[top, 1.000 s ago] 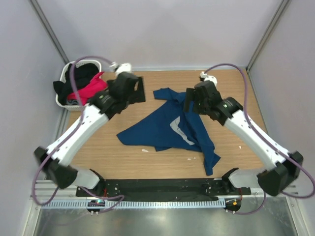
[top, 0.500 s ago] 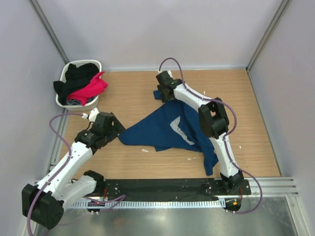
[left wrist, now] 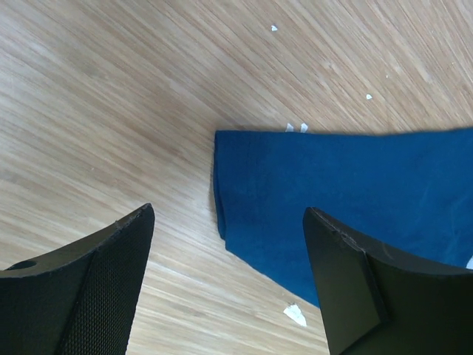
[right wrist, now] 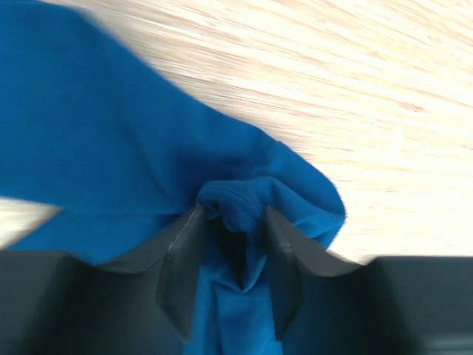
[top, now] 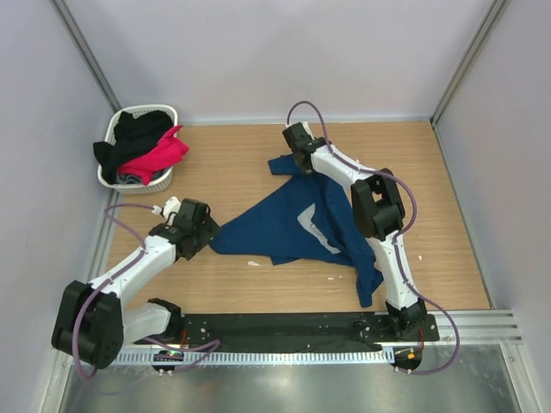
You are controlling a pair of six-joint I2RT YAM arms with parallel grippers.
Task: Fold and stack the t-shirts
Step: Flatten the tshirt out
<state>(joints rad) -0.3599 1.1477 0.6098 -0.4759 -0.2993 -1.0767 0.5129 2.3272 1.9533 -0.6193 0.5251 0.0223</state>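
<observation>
Basket (top: 164, 109): white, woven, far-left table corner.
Table (top: 430, 189): pale wood grain.
Specks (left wrist: 295, 314): small white scraps scattered on the wood.
Rail (top: 284, 328): black, along near edge.
Walls (top: 258, 52): plain grey.

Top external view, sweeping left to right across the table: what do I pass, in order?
In order: white basket holding a black tee and a pink tee → left gripper → navy t-shirt. The right gripper overlaps that shirt, so I leave it out.
</observation>
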